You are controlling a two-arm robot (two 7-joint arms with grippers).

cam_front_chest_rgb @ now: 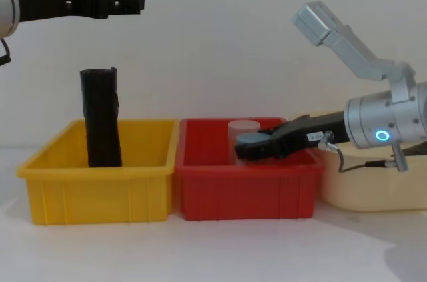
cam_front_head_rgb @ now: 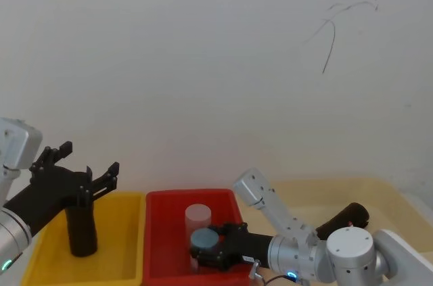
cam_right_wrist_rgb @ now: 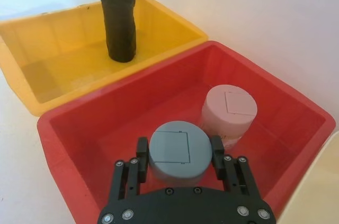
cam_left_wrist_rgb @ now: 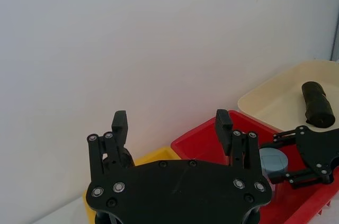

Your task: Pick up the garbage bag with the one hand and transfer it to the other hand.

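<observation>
Three bins sit side by side on the worktop: a yellow bin [cam_front_chest_rgb: 100, 175], a red bin [cam_front_chest_rgb: 247, 192] and a cream bin [cam_front_chest_rgb: 373, 189]. The garbage bag [cam_front_chest_rgb: 101, 119] stands upright in the yellow bin, its long axis vertical and its top rising well above the rim.

The left gripper [cam_front_chest_rgb: 127, 1] hangs in the air with its fingers [cam_left_wrist_rgb: 119, 124] spread and empty. In the chest view the bag lies below them and a little back toward the arm's side, its top apart from them. This gripper is clearly the nearer one, so I judge the pickup turns on bringing the spread fingers down around the upright roll.

The right gripper [cam_right_wrist_rgb: 179, 152] reaches low into the red bin, its fingers pinching a grey-blue cylinder [cam_right_wrist_rgb: 180, 149]; a pale pink cylinder [cam_right_wrist_rgb: 230, 110] stands just beyond them. From these fingers the bag is well apart, in the neighbouring bin.

A second dark roll [cam_left_wrist_rgb: 317, 105] lies on its side in the cream bin.
</observation>
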